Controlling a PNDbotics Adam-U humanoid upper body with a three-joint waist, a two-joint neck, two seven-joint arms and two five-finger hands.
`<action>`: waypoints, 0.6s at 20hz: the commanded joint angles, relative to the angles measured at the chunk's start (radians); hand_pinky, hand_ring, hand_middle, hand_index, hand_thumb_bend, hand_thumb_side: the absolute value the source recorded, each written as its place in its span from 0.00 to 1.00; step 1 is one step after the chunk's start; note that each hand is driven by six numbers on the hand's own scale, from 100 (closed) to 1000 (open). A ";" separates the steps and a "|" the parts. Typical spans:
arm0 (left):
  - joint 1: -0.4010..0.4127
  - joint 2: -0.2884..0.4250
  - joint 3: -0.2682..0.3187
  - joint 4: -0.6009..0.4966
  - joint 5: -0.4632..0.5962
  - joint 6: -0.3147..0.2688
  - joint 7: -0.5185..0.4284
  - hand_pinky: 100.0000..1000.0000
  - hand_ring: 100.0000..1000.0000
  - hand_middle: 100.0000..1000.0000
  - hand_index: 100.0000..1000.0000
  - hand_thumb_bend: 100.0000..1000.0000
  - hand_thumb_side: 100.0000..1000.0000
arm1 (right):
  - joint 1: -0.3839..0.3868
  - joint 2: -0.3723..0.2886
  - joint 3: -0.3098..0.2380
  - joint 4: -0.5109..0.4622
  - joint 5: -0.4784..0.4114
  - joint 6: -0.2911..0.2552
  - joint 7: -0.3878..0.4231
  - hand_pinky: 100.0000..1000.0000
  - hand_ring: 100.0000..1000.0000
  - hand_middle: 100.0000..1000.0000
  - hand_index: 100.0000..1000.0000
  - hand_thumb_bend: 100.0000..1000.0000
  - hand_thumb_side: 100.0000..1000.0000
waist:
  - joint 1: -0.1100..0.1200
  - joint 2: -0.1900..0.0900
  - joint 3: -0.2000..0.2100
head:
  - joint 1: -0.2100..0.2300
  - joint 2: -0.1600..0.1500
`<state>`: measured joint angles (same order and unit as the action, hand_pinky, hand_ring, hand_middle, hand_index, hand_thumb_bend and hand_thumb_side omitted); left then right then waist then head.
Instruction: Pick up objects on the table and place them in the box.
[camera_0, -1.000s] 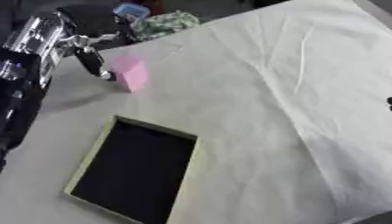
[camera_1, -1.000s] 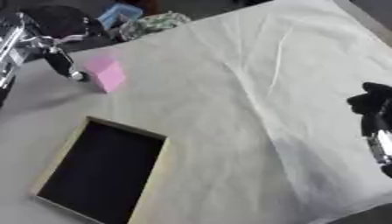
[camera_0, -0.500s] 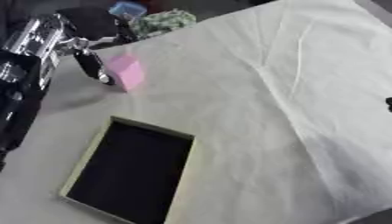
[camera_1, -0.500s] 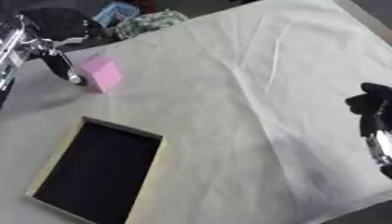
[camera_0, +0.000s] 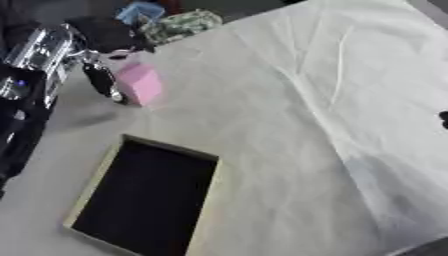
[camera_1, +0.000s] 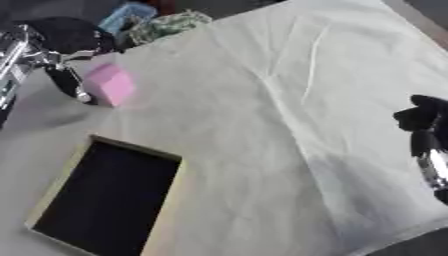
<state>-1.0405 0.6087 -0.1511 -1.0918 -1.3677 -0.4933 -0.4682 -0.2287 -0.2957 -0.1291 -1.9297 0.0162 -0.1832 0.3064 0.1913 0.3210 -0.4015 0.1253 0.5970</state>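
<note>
A pink block (camera_0: 140, 84) stands on the white cloth at the upper left. My left hand (camera_0: 103, 35), black with a silver wrist, comes in from the left and sits right against the block's left and far sides; blur hides how it meets the block. The box (camera_0: 144, 195), a shallow tan-rimmed tray with a black inside, lies empty at the lower left, in front of the block. My right hand (camera_1: 423, 116) hangs at the right edge, relaxed and holding nothing, well away from both.
A blue container (camera_0: 140, 11) and a green patterned bundle (camera_0: 179, 24) lie at the far upper left beyond the block. Creased white cloth (camera_1: 315, 75) covers the table's middle and right. The table's edge runs across the lower right corner.
The whole picture has shifted slightly, so the camera moved. The block, the box and my right hand keep their places relative to each other, but my left hand has lowered slightly.
</note>
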 joint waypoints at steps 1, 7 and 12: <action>-0.011 0.023 0.000 -0.003 0.007 -0.003 -0.005 0.90 0.88 0.83 0.95 0.59 0.28 | -0.010 -0.010 -0.004 -0.017 -0.007 -0.002 0.003 0.81 0.79 0.67 0.87 0.00 0.44 | -0.007 -0.015 -0.001 | -0.002 -0.009; -0.003 0.014 -0.006 0.006 0.018 -0.010 -0.001 0.89 0.86 0.82 0.94 0.54 0.27 | -0.013 -0.008 -0.004 -0.018 -0.009 -0.002 0.005 0.81 0.79 0.67 0.87 0.00 0.44 | -0.006 -0.010 -0.004 | -0.004 -0.011; 0.002 0.005 -0.016 0.011 0.019 -0.017 0.001 0.86 0.80 0.73 0.87 0.42 0.24 | -0.014 -0.007 -0.005 -0.018 -0.010 -0.001 0.006 0.81 0.79 0.67 0.87 0.00 0.44 | -0.005 -0.011 -0.005 | -0.006 -0.012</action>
<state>-1.0266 0.5924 -0.1690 -1.0740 -1.3505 -0.5063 -0.4691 -0.2342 -0.2950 -0.1291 -1.9298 0.0154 -0.1829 0.3094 0.1949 0.3272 -0.4067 0.1206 0.5958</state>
